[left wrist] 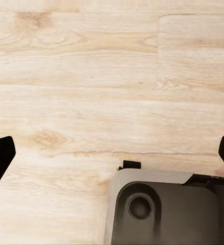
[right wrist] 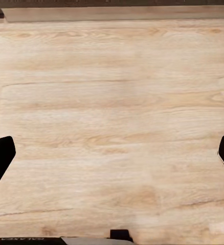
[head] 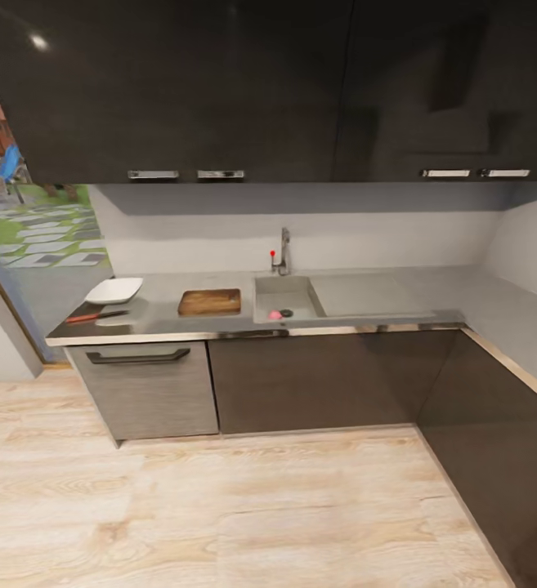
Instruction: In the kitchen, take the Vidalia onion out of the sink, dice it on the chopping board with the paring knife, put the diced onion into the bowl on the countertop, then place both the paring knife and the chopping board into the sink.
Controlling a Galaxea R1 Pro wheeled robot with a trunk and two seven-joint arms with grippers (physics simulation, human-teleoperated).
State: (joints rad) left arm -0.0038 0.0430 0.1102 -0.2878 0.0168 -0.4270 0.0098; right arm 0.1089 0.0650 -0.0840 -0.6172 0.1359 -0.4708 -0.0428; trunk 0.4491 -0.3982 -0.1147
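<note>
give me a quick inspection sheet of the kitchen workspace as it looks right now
surface: grey countertop, L-shaped, over dark cabinets.
job's things: white bowl at the far left; knife in front of it; chopping board flat beside the sink; pink onion in the basin.
clutter: nothing seen.
claws: left claw and right claw open, empty, over wooden floor.
cables: nothing seen.
surroundings: tap behind the sink, dark wall cupboards above.

Dark glossy wall cabinets (head: 219, 82) with silver handles hang above a pale grey backsplash (head: 342, 233). Below, dark base cabinets (head: 325, 380) stand on a light wood-plank floor (head: 219, 514).
</note>
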